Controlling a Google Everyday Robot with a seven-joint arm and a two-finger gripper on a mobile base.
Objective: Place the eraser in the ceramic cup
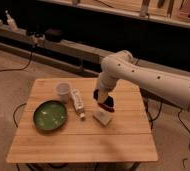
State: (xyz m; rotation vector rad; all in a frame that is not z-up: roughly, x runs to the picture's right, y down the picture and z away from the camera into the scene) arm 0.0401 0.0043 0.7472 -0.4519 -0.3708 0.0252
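Note:
My gripper [105,101] hangs from the white arm over the middle of the wooden table [83,142]. It is shut on the eraser [108,103], a small black block held well above the tabletop. The ceramic cup [63,90], small, whitish-grey and without a handle, stands upright at the back left of the table. It is well to the left of the gripper and apart from it.
A green bowl [50,116] sits left of centre. A white tube-like bottle [77,102] lies between the cup and the gripper. A pale beige flat block [102,118] lies just in front of the gripper. A reddish piece [107,108] shows under the gripper's tip.

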